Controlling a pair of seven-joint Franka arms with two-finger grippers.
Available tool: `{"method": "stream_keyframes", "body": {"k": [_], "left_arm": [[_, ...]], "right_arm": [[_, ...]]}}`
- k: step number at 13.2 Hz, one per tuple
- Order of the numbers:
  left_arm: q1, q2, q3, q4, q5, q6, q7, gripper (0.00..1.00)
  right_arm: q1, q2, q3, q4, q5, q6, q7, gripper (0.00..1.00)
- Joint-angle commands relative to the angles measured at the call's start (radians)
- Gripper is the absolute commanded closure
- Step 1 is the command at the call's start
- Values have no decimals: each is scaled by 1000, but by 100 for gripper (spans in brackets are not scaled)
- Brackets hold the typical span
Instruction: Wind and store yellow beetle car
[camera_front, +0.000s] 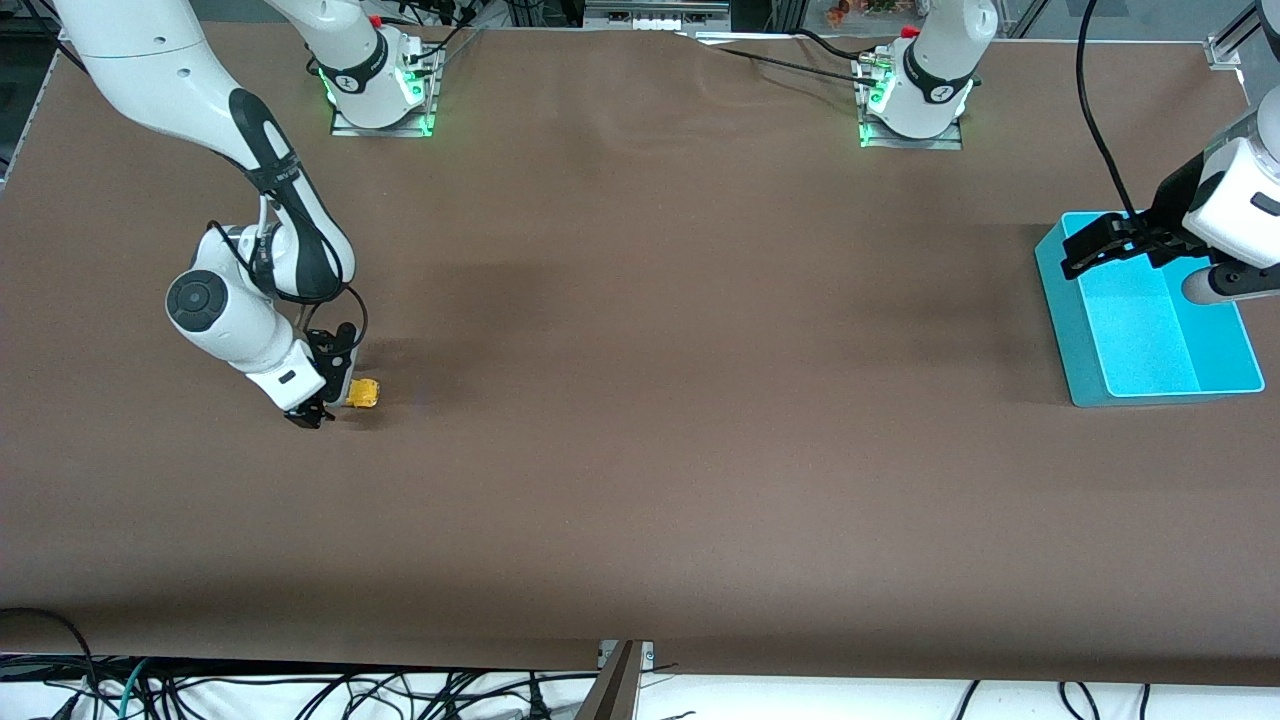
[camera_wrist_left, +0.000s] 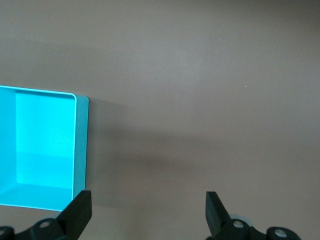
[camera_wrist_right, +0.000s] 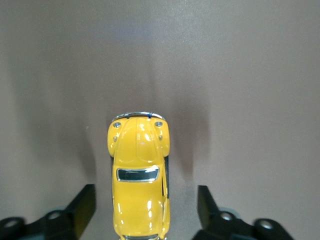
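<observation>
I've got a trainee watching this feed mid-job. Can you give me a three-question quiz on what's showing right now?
1. True or false: the yellow beetle car lies inside the blue bin.
2. What is the right gripper doing? A) lifting the car, B) straddling the car on the table, fingers apart, C) waiting over the bin.
3. The left gripper hangs open over the edge of which object?

Key: 1 false; 2 B; 3 the blue bin.
</observation>
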Motion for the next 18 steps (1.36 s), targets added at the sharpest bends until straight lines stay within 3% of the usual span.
{"method": "stream_keyframes", "body": {"k": [1, 6, 8, 10, 13, 15, 18], "left_arm": [[8, 14, 7, 42, -23, -22, 29, 0], [11, 11, 6, 42, -20, -25, 29, 0], [11, 11, 6, 42, -20, -26, 27, 0], [11, 11, 6, 42, -20, -26, 27, 0], [11, 10, 7, 42, -18, -26, 27, 0], [11, 8, 7, 42, -18, -26, 27, 0], [11, 8, 7, 42, -18, -26, 27, 0]], "right_arm": [[-5, -28, 6, -20, 4, 7, -20, 14], [-5, -51, 6, -19, 4, -14, -23, 14], [-5, -48, 8, -19, 4, -13, -23, 26], [-5, -46, 8, -19, 4, -14, -23, 56], [-5, -45, 8, -19, 3, -14, -25, 67], [-2, -49, 12, -18, 3, -16, -36, 80], [-2, -43, 13, -19, 4, -14, -46, 81]]}}
